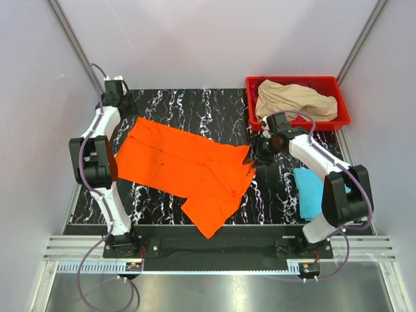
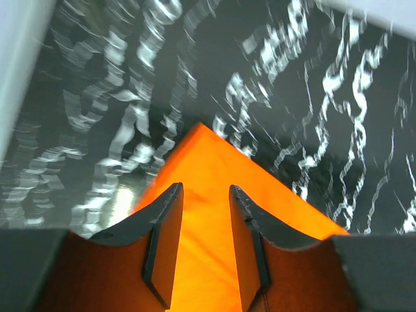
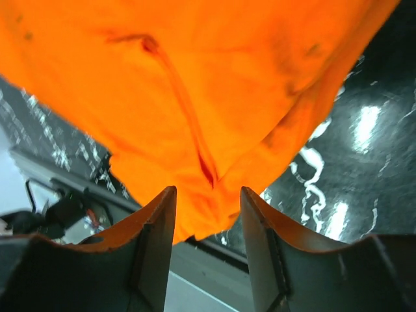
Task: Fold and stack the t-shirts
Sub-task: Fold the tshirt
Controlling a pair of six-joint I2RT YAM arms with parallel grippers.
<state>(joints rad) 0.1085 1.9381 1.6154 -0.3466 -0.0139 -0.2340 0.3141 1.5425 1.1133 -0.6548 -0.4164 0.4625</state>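
Left pincer (image 2: 205, 190) first: its two fingers stand apart, orange cloth showing in the gap and nothing pinched, so I call it released. That arm is stretched to the far left corner of the marbled table (image 1: 195, 107), elbow raised, wrist tipped down over a corner of the orange t-shirt (image 1: 188, 162). Right pincer (image 3: 208, 192) is parted too; an edge of the orange cloth dips between its fingertips, unpinched as far as I can see. Its arm bends inward from the right, wrist low at the shirt's right edge. From above I get what the wrist cameras miss: the orange t-shirt spread diagonally across the table, a light blue t-shirt (image 1: 309, 192) lying flat beside the right arm, and a beige t-shirt (image 1: 292, 99) heaped in the red bin (image 1: 296, 80) at the far right corner.
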